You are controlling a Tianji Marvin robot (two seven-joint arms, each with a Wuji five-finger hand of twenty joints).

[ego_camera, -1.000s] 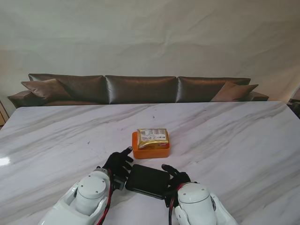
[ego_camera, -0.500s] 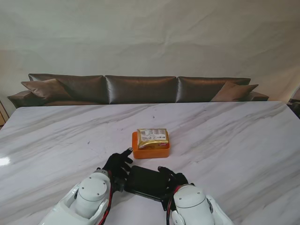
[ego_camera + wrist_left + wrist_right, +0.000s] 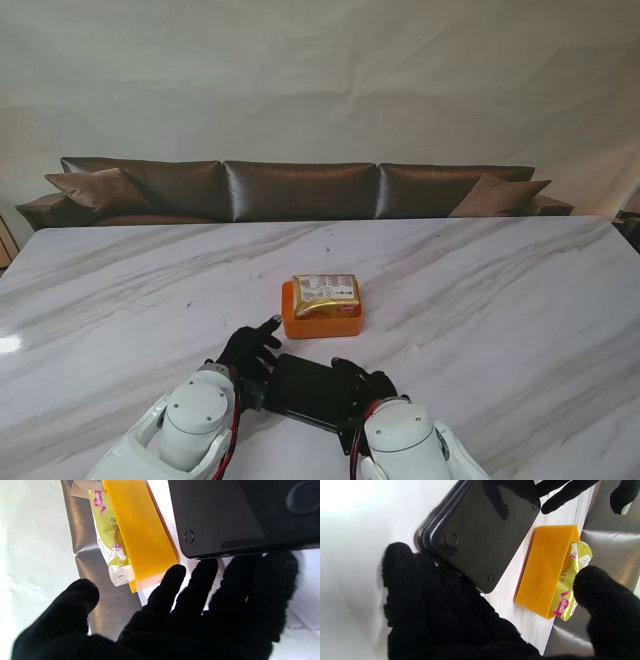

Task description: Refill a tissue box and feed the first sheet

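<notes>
On the white marble counter (image 3: pixel 480 290), an orange tray (image 3: pixel 321 322) is seen with a yellow pack of tissues (image 3: pixel 326 291) lying in it. Just nearer to me, a flat black lid (image 3: pixel 310 388) is found between the two gloved hands. It looks like the other half of the tissue box, though this is only a guess.

The left hand (image 3: pixel 252 349) is placed at the left end of the lid. Its fingers (image 3: pixel 200 585) are spread, with the tips under or against the lid's edge; a firm hold cannot be told. The thumb is held well apart. The right hand (image 3: pixel 360 385) is set at the right end of the lid. Its fingers (image 3: pixel 402 562) are pressed close together against the lid's corner, and the thumb is held away near the pack. Whether the lid is really gripped cannot be told.

The pack is already put in the tray, so that part seems done. The pack's wrap looks not yet opened. The lid is not yet put on, and no sheet is pulled out.
</notes>
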